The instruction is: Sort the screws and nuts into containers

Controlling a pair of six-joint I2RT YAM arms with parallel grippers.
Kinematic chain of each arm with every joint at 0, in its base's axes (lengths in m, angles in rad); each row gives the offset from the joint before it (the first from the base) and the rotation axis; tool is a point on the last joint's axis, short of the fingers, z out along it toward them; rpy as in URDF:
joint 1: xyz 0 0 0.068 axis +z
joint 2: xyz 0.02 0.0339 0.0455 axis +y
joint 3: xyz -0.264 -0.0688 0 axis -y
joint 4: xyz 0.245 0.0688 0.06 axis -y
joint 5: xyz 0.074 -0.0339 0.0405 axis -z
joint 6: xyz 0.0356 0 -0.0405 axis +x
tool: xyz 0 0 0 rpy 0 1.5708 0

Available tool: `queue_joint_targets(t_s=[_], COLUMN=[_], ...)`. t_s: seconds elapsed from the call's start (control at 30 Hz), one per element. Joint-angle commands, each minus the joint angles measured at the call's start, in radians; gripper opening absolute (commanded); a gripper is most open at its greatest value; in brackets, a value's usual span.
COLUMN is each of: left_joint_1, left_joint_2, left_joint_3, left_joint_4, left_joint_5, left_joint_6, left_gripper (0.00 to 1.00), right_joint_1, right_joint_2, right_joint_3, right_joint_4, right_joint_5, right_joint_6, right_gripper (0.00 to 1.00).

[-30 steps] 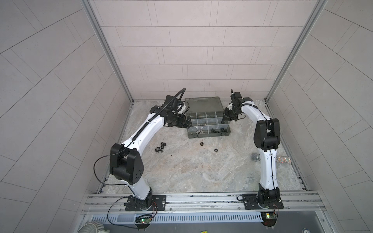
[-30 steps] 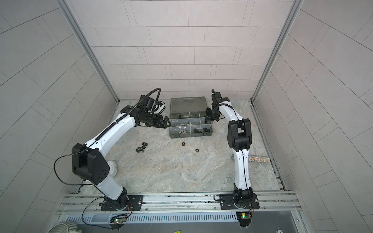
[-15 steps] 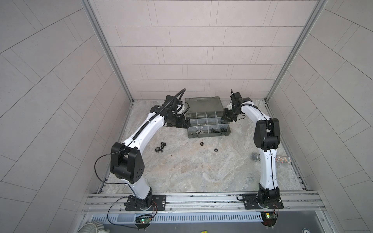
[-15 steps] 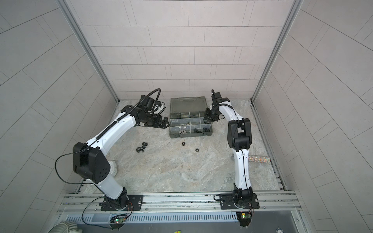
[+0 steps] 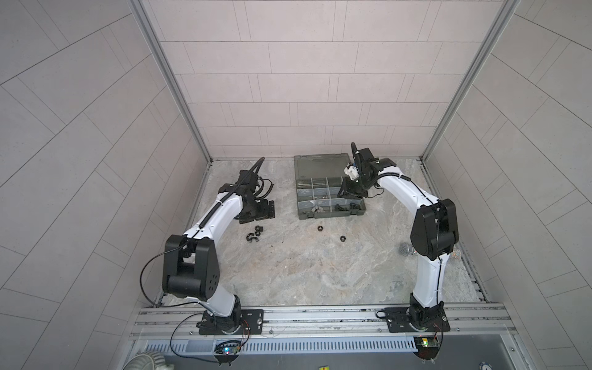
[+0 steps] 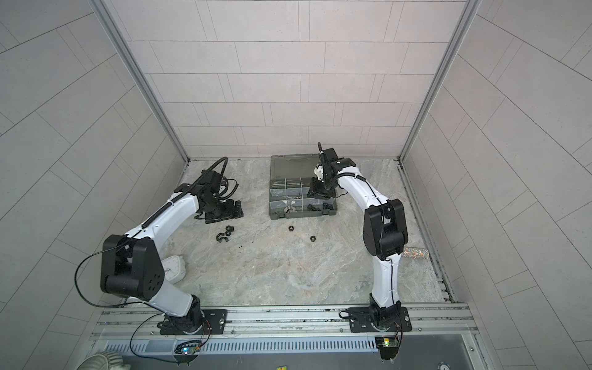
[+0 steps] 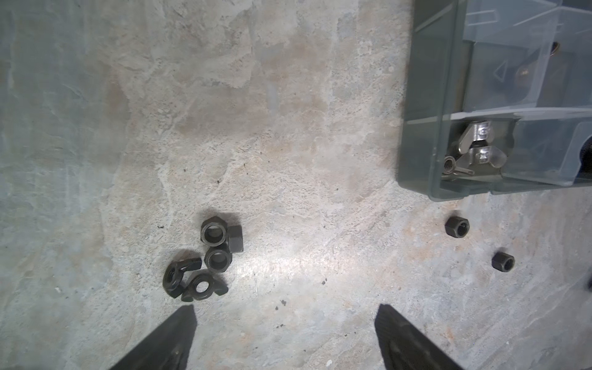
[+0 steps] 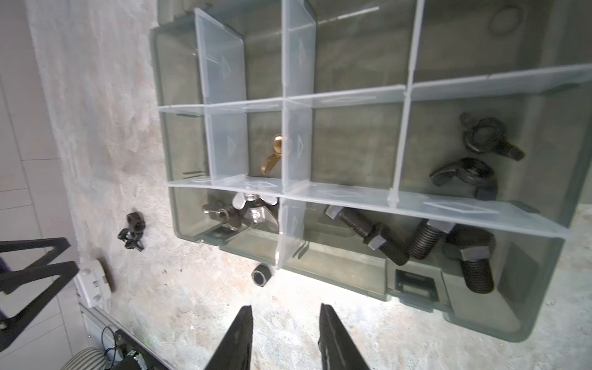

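Nuts (image 7: 217, 259) lay loose on the table (image 7: 288, 128), seven: five bunched just ahead of the left gripper (image 7: 285, 309), spread wide and empty, two nearer the containers (image 7: 419, 144). They looked light, hard, slippery; best pinched across opposite flats. Right gripper (image 8: 285, 307), jaws partly apart and empty, hovered near three, perhaps four, binned screws (image 8: 426, 238).

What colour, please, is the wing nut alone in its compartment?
The wing nut is gold; clearest in the right wrist view.

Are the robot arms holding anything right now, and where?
Nothing is held. The left end effector and the right end effector both stand open, with nothing between their jaws.
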Motion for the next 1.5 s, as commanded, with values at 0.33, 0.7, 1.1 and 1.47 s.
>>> queue_joint_targets(t_s=[0.33, 0.7, 1.1, 1.47], left_joint_1=[0.006, 0.017, 0.029, 0.037], left_joint_2=[-0.099, -0.132, -0.132, -0.137], left_joint_3=[-0.022, -0.040, -0.054, -0.071], left_joint_4=[0.000, -0.011, -0.012, -0.007], left_joint_5=[-0.030, -0.038, -0.026, -0.014], left_joint_6=[-0.012, -0.001, 0.006, 0.012], left_gripper=[0.93, 0.93, 0.93, 0.93], right_joint_1=[-0.176, -0.192, -0.191, -0.105], right_joint_2=[0.117, 0.254, 0.335, 0.358], right_joint_3=[0.055, 0.146, 0.212, 0.195], right_joint_4=[0.088, 0.070, -0.002, -0.029], right_joint_5=[0.121, 0.120, 0.076, 0.055], right_joint_6=[-0.001, -0.017, -0.056, -0.079], right_gripper=[0.37, 0.34, 0.20, 0.11])
